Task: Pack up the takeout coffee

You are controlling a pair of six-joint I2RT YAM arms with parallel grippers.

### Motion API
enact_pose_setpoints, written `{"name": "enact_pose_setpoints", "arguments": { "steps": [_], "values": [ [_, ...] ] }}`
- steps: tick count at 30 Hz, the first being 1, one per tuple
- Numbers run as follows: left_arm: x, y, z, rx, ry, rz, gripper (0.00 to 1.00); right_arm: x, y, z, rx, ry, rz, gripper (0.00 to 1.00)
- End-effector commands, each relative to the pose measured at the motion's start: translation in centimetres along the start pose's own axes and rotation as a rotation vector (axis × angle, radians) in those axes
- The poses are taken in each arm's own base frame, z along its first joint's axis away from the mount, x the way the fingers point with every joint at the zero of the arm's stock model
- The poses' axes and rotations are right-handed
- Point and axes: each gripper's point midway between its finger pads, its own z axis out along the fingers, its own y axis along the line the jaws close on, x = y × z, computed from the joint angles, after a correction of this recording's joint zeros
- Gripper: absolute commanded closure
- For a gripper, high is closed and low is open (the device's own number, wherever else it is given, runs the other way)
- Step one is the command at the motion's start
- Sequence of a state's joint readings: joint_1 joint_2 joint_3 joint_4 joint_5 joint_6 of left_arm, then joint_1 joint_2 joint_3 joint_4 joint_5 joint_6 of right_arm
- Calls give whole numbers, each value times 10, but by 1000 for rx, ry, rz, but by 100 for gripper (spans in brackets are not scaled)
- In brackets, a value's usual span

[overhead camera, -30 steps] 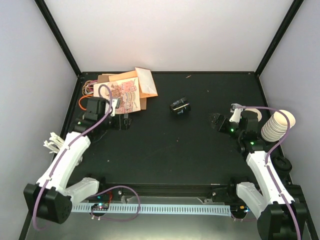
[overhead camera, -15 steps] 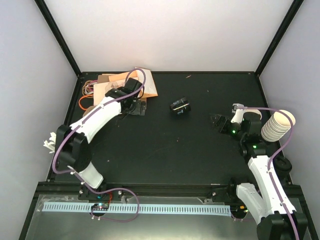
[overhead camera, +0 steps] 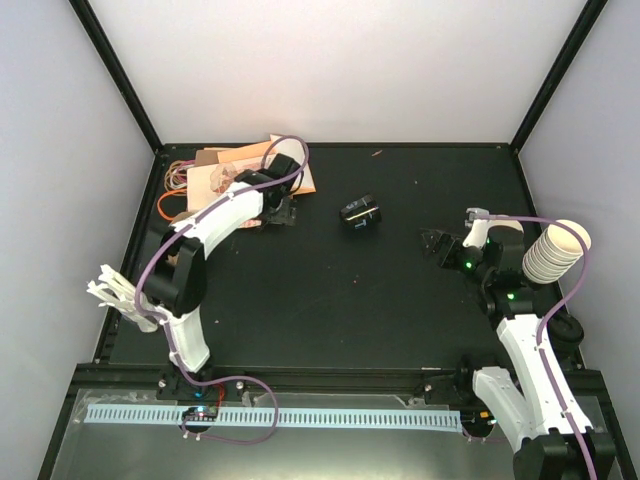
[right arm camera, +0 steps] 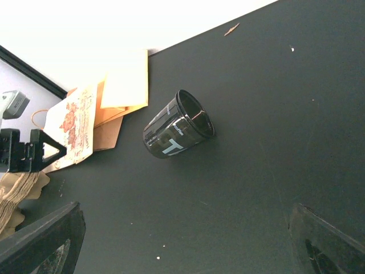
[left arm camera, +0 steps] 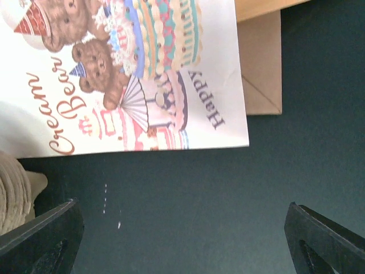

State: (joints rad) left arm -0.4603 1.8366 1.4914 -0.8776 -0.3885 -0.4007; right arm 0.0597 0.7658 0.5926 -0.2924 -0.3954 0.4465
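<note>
Two sets of jaws stand wide apart, gripping nothing. Within the last second the left gripper [left arm camera: 182, 245] has moved a short way to hover over the bear-printed paper bag [left arm camera: 125, 74] at the far left; the right gripper [right arm camera: 182, 245] has barely shifted. The takeout coffee cup [right arm camera: 178, 131], dark, lies on its side mid-table, untouched. Fetching the bag looks like the first step, with the cup to follow

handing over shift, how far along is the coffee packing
Nothing looks done yet: the dark cup lies on its side on the table, outside any bag. In hand: the left pincer hangs open over the printed paper bag, empty; the right pincer is open, facing the cup but apart from it. Left: grasp the cup, open a bag, put it in.
</note>
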Motion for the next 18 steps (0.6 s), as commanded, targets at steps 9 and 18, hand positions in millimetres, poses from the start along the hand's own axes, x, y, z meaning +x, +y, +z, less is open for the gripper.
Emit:
{"name": "enact_pose_setpoints", "arguments": {
  "steps": [9,18],
  "values": [
    [-31,3,24,-108,-23,58,1,-8,5,-2,-5,-13,-22,0],
    [-33,1,42,-123,-1,67,1,-9,6,-3,-6,-10,-19,0]
  ]
}}
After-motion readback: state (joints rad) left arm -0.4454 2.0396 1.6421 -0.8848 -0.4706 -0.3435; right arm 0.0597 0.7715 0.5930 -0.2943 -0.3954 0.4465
